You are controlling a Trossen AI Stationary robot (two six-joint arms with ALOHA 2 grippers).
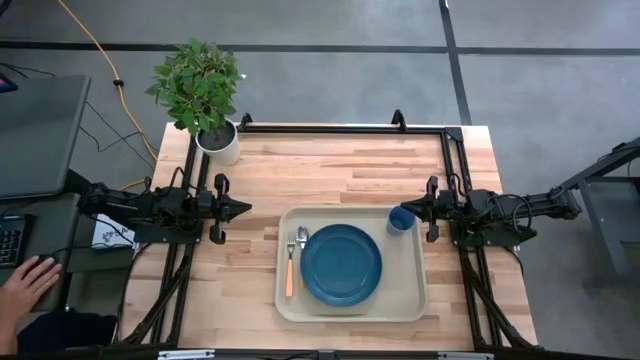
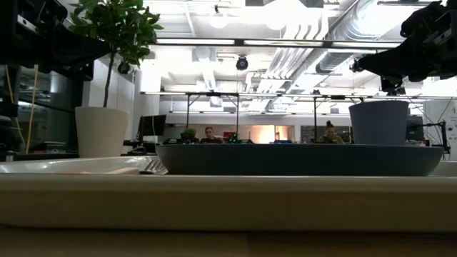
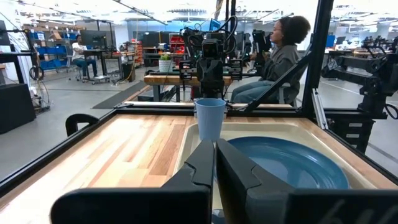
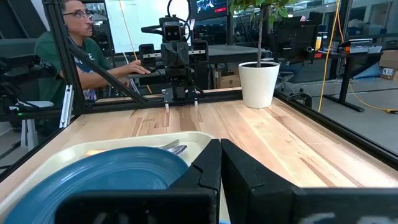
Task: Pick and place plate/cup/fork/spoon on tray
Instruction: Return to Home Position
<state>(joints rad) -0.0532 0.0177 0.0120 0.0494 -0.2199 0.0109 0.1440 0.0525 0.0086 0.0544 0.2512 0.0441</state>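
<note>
The right tool was clenched on nothing, just beside the cup. Plate, fork and spoon lay farther on the tray. The left tool, also clenched empty, waited beyond.

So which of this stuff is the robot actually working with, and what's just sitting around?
Part of the job:
- tray
- plate, on the tray
- cup, in the tray's corner
- fork and spoon, beside the plate

Just lying about:
- potted plant at the table corner
- keyboard off the table
</note>
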